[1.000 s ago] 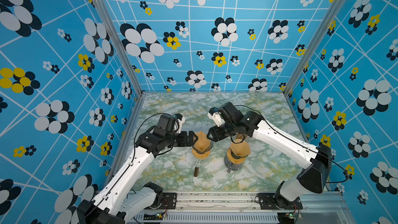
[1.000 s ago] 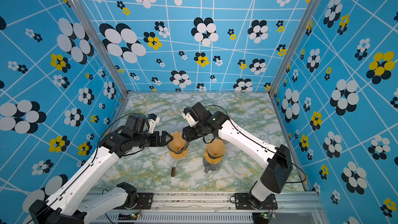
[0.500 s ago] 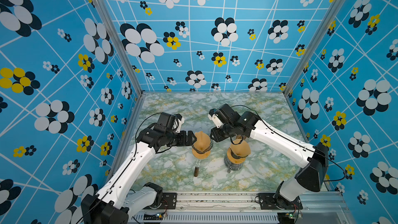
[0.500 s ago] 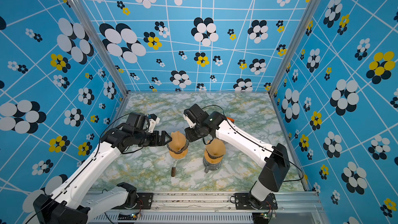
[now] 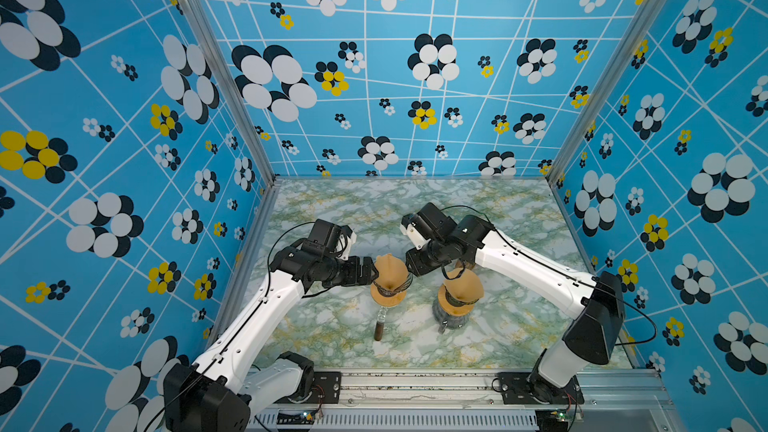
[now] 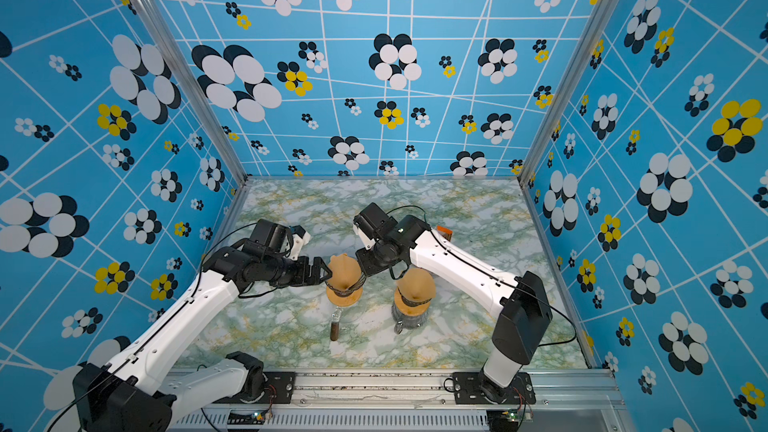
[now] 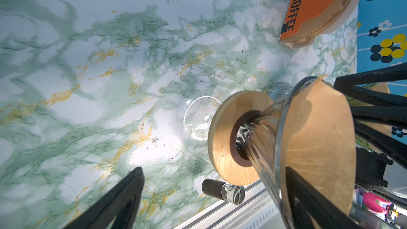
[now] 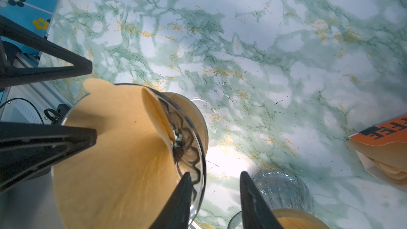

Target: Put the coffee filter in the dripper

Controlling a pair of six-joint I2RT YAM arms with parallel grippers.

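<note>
Right tool (image 5: 409, 277) half-closed astride the right rim of the dripper (image 8: 189, 128) with nothing pinched, left tool (image 5: 374, 274) wide open astride its left rim; filter (image 5: 390, 270) sits point-down in the dripper between them, but I reckon both still have work to do on it at the rim.

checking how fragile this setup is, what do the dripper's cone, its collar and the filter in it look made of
Cone: clear glass, glossy, see-through with bright wavy reflections.
Collar: light wood, matte, faint grain showing.
Filter: thin brown paper, probably unbleached; matte, with one flap folded over.
</note>
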